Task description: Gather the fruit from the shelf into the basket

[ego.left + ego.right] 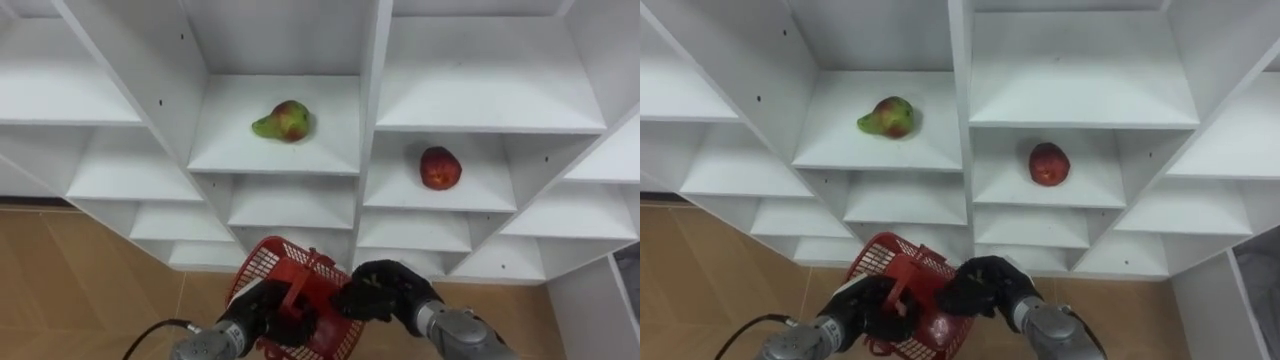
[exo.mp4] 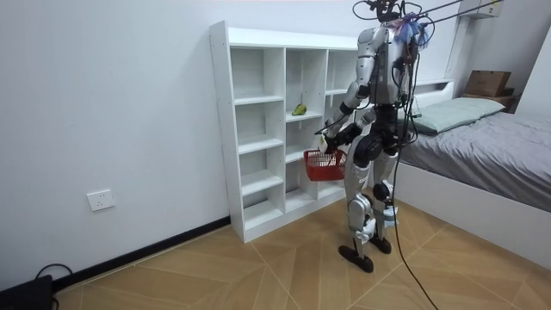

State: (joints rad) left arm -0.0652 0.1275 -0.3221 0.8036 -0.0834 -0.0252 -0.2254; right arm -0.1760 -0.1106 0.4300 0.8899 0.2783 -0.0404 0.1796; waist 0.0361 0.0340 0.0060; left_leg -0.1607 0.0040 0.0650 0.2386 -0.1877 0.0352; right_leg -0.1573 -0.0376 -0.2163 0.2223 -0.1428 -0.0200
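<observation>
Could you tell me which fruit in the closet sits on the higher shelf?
The green, red-blushed pear; the round red apple lies lower, in the column to its right.

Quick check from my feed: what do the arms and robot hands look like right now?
The left robot hand and right robot hand are black, bulky and glove-like, with dark fingers. Each sits on a smooth, rounded, silver-grey forearm. A thin black cable loops off the left forearm.
</observation>
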